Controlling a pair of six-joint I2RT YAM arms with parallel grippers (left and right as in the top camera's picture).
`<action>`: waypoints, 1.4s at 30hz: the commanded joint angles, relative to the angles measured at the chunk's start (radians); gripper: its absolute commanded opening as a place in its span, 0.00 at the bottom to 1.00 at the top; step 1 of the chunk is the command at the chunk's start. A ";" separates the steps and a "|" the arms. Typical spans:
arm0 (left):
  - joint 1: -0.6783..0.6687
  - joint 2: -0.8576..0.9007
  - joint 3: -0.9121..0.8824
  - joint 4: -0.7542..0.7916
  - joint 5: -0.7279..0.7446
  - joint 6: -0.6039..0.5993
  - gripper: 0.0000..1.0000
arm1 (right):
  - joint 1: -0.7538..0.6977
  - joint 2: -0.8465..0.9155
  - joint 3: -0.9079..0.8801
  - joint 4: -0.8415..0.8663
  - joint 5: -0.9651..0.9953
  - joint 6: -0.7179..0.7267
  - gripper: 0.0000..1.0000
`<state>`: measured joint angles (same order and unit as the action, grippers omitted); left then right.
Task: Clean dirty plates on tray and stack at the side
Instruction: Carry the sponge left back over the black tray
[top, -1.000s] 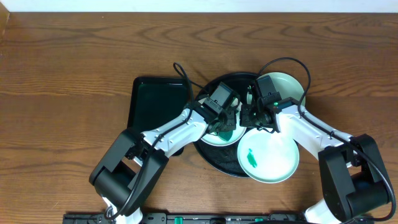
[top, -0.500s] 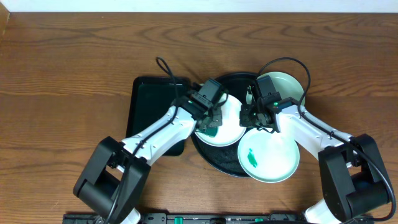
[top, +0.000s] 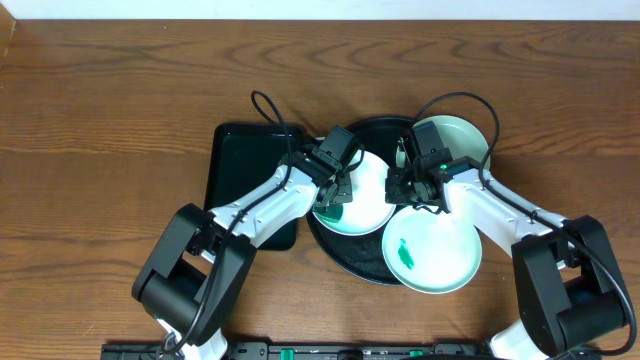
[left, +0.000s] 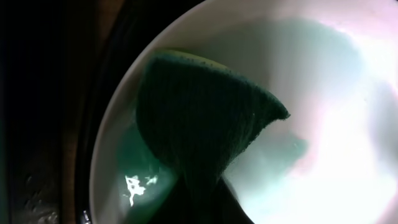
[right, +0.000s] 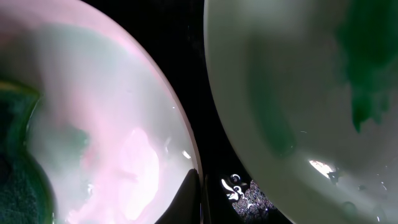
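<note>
The round black tray (top: 346, 256) holds a white plate (top: 374, 188) at its left and a pale mint plate (top: 440, 262) with a green smear at its front right. A second mint plate (top: 462, 140) lies at the tray's back right edge. My left gripper (top: 335, 203) is shut on a dark green sponge (left: 199, 118) and presses it onto the left part of the white plate (left: 323, 124). My right gripper (right: 198, 199) is shut on the white plate's right rim (right: 112, 124). The smeared mint plate (right: 292, 93) lies just to its right.
A smaller rectangular black tray (top: 250, 165) lies left of the round tray, under my left arm. Bare black tray floor (right: 186, 56) shows between the two plates. Cables loop above both wrists. Brown wooden table (top: 120, 110) surrounds everything.
My left gripper has slid the sponge leftward across the white plate, from its middle to its left side. My right gripper has kept its hold on the rim.
</note>
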<state>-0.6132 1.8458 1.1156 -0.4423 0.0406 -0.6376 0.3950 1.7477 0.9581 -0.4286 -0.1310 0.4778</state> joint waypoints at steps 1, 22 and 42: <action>-0.003 0.052 -0.001 0.010 0.100 -0.014 0.07 | 0.026 0.005 -0.003 0.007 -0.039 -0.015 0.01; 0.013 0.013 0.003 0.219 0.390 -0.053 0.08 | 0.026 0.005 -0.003 0.007 -0.039 -0.015 0.01; 0.301 -0.357 0.003 -0.151 0.253 0.112 0.07 | 0.026 0.005 -0.003 0.007 -0.039 -0.014 0.14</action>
<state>-0.3656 1.5032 1.1149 -0.5480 0.3542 -0.6022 0.4026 1.7477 0.9581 -0.4252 -0.1417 0.4698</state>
